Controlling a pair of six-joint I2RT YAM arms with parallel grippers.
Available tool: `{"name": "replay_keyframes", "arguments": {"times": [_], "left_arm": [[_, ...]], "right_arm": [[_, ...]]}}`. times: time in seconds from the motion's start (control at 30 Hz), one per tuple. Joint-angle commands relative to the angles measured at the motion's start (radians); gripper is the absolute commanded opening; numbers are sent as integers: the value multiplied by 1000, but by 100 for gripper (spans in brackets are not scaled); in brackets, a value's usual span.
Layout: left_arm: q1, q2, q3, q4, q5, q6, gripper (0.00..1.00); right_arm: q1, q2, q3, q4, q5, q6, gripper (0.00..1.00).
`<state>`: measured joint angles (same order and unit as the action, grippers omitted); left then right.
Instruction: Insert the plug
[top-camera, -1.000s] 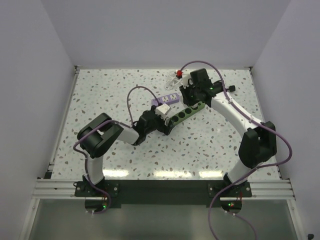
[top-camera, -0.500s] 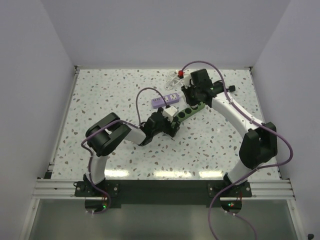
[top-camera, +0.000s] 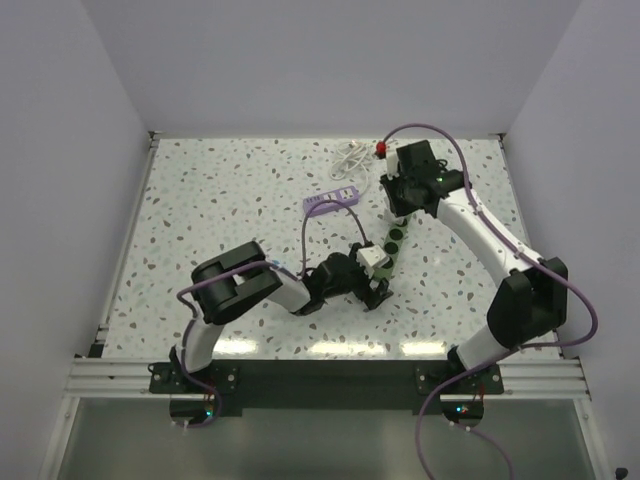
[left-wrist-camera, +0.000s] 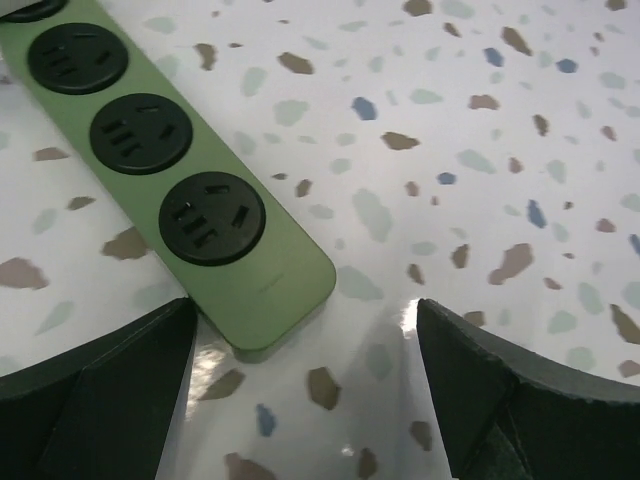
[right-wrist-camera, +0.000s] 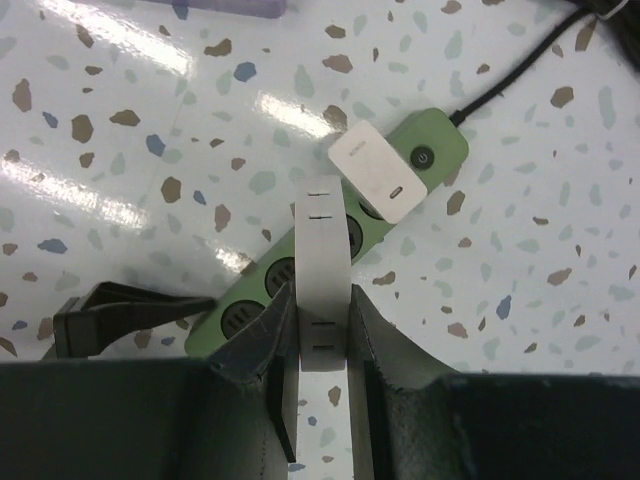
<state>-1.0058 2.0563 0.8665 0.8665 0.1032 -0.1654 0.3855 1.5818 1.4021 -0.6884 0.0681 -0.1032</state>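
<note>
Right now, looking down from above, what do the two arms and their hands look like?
The left arm and right arm share white links between chunky black joints; a purple cable loops along each. Red lights glow at their bases. The left hand and right hand each have two black, wedge-shaped fingers.

Matt plastic power strip (left-wrist-camera: 285, 290), glossy tabletop (left-wrist-camera: 450, 120)

I'm seeing bright, even overhead light; glare streaks on the glossy speckled white tabletop (top-camera: 200, 200), soft faint shadows, wrist views' near foreground slightly blurred.
</note>
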Motion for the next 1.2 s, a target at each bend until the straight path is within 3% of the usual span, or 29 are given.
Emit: {"name": "replay_keyframes", "arguments": {"times": [0.0,0.2,0.3,0.47,0.7,0.83,0.93,1.17], "left_arm": [[-59,54,25,29,134,-74,97],[-115,134,163,89,210,-89,97],[-123,130,158,130,230,-97,97],[-105,-16,-3,137,119,-37,98],[100,-295,-367,206,29,-106,98],[116,-392,-412,91,-171,-74,100],[125,-436,-429,43,-238,-92,100],[148,-487,-455,-9,-275,-117,100]], "right_arm": [[-20,-78,-35,-40,44,46,0],[-33,-161,-75,-82,47,69,0],[-57,-178,-91,-114,19,82,0],[-73,-174,-117,-183,-8,91,0],[-73,-117,-126,-253,-22,72,0],[-73,-86,-140,-244,-25,85,0],[-73,-56,-135,-247,-16,94,0],[-73,0,-109,-258,10,138,0]]}}
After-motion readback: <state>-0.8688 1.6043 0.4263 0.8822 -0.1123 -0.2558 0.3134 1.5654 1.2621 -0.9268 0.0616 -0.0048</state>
